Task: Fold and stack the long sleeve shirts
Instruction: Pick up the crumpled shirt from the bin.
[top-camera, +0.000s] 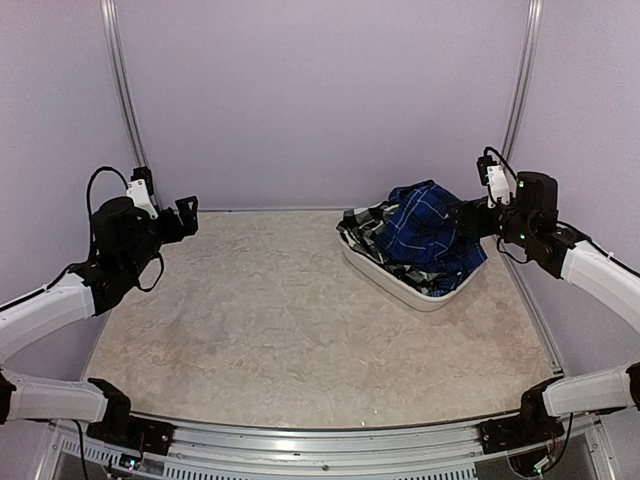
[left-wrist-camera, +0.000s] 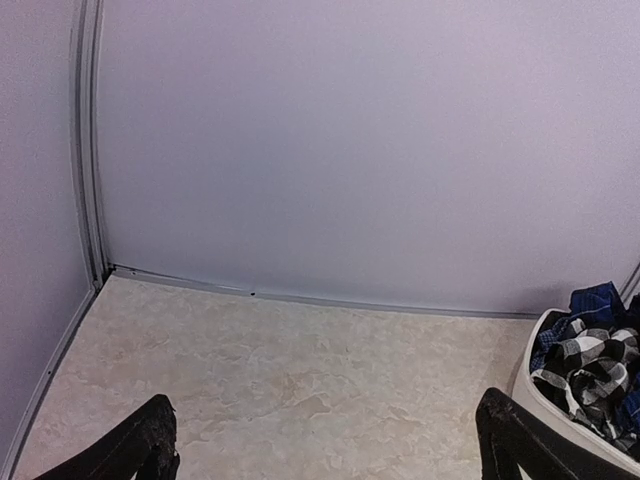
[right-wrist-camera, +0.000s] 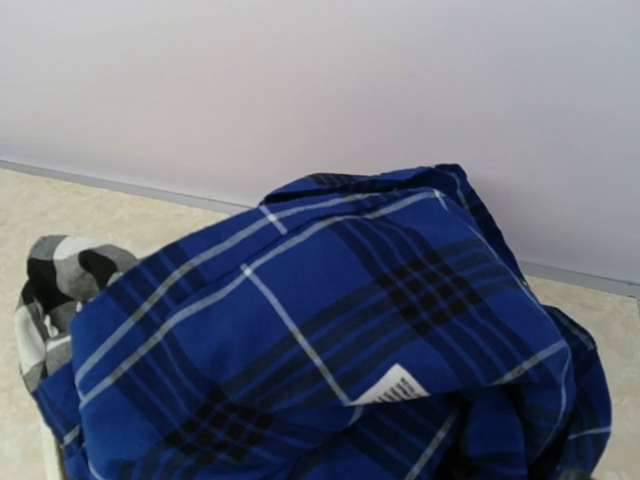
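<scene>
Firstly, I found both shirts bundled unfolded in a white tub at the far right of the surface, close to the back wall. The blue plaid shirt sat on top in a crumpled heap that rose above the tub's rim. The black-and-white checked shirt lay beneath it, showing at the heap's left side and spilling over the left rim. In the right wrist view the blue cloth filled most of the frame, with a small white label low on it and checked cloth at the lower left.

The left arm was raised at the left edge of the surface, well apart from the tub. The left jaws stood spread wide with nothing between them. The left wrist view showed black fingertips at both bottom corners, bare marbled surface between them, and the tub at the far right edge.

The right arm reached in from the right, its wrist just beside the heap's right side. The right jaws were spread wide and I saw no cloth pinched in them. Whether they touched the blue plaid shirt I could not tell — their tips fell outside the right wrist view.
</scene>
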